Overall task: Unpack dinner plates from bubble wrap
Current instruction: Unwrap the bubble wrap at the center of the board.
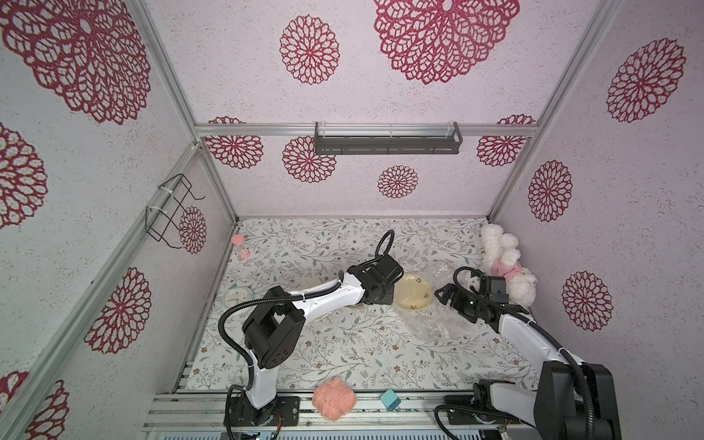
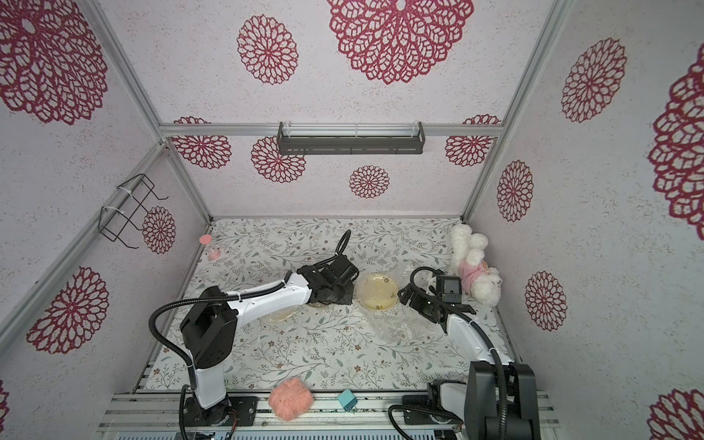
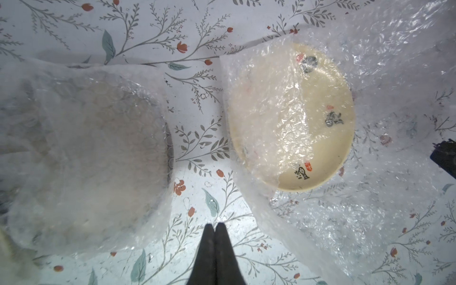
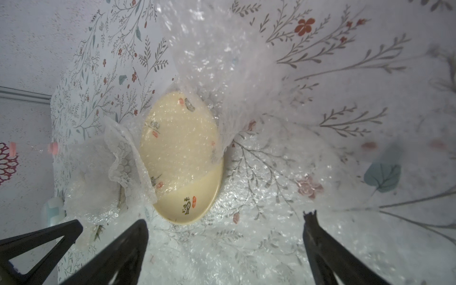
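Floral bench (image 1: 343,354): your cream plate (image 3: 320,148) sits half under bubble wrap (image 3: 271,111); left end effector (image 3: 214,229) is pinched shut on nothing, right end effector (image 4: 226,217) gapes wide, empty.

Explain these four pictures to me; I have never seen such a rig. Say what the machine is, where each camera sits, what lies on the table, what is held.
Two robot arms stand at the table's near edge, each ending in a pincer. Two pictures look down on the whole scene from overhead; the other two come from cameras on the arms' wrists. On the table lies a cream plate on a sheet of bubble wrap, one flap covering part of it. Beside it sits a second round bundle, fully wrapped. Around the edges: a clock, a plush toy, a pink yarn ball, a teal cube. The left pincer is shut on nothing visible; the right pincer is open near the plate. Nothing is held.
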Controlling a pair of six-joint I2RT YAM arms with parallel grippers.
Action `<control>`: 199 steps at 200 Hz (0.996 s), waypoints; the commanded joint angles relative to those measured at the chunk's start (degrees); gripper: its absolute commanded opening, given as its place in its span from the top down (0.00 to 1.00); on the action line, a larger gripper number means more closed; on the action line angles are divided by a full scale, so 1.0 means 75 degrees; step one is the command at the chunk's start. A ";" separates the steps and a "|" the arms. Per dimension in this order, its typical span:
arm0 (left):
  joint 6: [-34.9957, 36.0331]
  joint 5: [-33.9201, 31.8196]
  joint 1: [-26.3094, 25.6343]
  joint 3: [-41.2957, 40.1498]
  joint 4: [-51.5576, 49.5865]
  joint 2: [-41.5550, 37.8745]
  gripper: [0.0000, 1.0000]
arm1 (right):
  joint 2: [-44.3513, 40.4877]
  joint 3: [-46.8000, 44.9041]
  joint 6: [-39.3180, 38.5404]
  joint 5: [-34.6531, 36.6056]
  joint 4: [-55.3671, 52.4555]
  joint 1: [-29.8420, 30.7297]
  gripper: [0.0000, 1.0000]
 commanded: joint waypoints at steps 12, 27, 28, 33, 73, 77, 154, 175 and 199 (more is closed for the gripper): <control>-0.0081 -0.0153 -0.0055 0.0079 0.0029 -0.0237 0.91 | 0.0485 0.0530 0.0127 -0.0116 0.0414 -0.0043 0.01; 0.0027 -0.0039 -0.0066 0.0227 0.0084 -0.0266 0.82 | 0.0779 0.0699 0.0161 -0.0157 0.0573 -0.0043 0.01; 0.0035 -0.0037 -0.0066 0.0232 0.0086 -0.0266 0.81 | 0.0797 0.0715 0.0168 -0.0157 0.0580 -0.0043 0.02; 0.0054 -0.0003 -0.0077 0.0298 0.0110 -0.0266 0.76 | 0.0876 0.0757 0.0190 -0.0168 0.0639 -0.0040 0.02; 0.0230 0.0320 -0.0125 0.0764 0.0151 0.0111 0.40 | 0.1402 0.0912 0.0330 -0.0288 0.1038 -0.0031 0.03; 0.0249 0.0355 -0.0141 0.0827 0.0127 0.0181 0.36 | 0.1442 0.0918 0.0348 -0.0297 0.1074 -0.0031 0.03; 0.0764 0.0559 -0.0151 0.2192 -0.0759 0.1739 0.25 | 0.1510 0.0784 0.0349 -0.0291 0.1239 -0.0021 0.03; 0.0913 0.0503 -0.0149 0.2368 -0.0871 0.1966 0.25 | 0.1455 0.0668 0.0394 -0.0297 0.1309 -0.0022 0.03; 0.1084 0.0377 -0.0150 0.2495 -0.0870 0.2131 0.26 | 0.1391 0.0558 0.0421 -0.0275 0.1371 -0.0027 0.03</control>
